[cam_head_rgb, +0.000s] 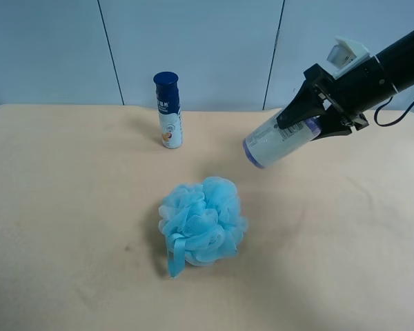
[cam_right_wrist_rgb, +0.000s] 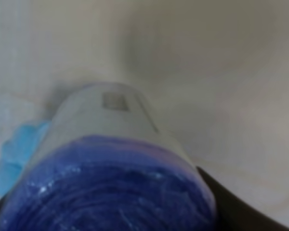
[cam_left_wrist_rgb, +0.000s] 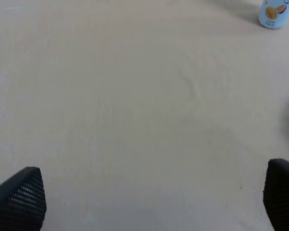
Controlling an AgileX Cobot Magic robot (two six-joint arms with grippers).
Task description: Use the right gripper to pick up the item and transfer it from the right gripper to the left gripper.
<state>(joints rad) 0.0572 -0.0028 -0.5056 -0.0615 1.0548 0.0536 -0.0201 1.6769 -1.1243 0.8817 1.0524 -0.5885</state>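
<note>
The item, a stout white container with a purple-blue lid, hangs tilted in the air above the table's far right part. My right gripper, on the black arm with a white bracket at the exterior high view's right, is shut on its lid end. In the right wrist view the item fills the lower left and middle of the picture, blurred, with a dark finger beside it. My left gripper is open over bare table, with nothing between its fingertips. The left arm does not show in the exterior high view.
A fluffy light-blue bath sponge lies mid-table, below and to the left of the held item. A slim dark-blue-capped bottle stands upright near the back; its base shows in the left wrist view. The beige table stretches to a wall.
</note>
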